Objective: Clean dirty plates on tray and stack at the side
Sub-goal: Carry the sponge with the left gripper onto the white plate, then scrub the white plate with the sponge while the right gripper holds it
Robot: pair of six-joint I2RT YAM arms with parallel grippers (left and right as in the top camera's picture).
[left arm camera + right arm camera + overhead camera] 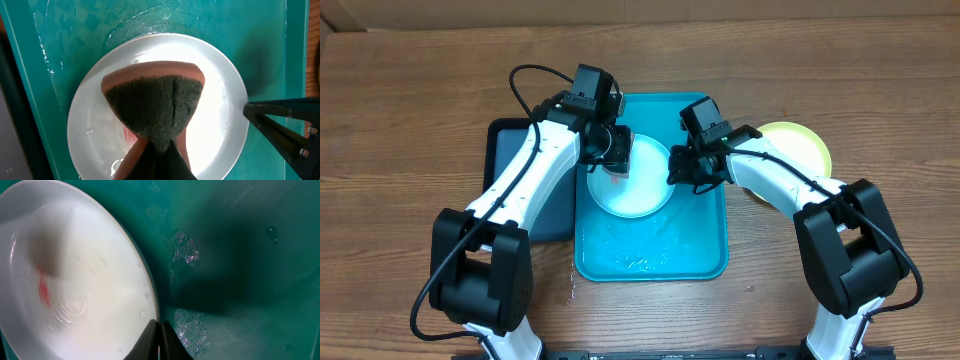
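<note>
A pale cyan-white plate [642, 192] lies wet on the turquoise tray [650, 252]. My left gripper [615, 160] is shut on an orange sponge with a dark scouring face [155, 102] and holds it above the plate [220, 95]. A red smear [127, 134] shows beside the sponge. My right gripper [678, 170] is shut on the plate's right rim [90, 265], with its fingertips [159, 336] pinching the edge. The smear [44, 290] also shows in the right wrist view. A yellow-green plate [802, 145] lies on the table to the right of the tray. I see no other plate.
A dark navy tray [510, 150] lies against the turquoise tray's left side, under my left arm. Water pools on the turquoise tray's near half [640, 262]. Bare wooden table surrounds both trays.
</note>
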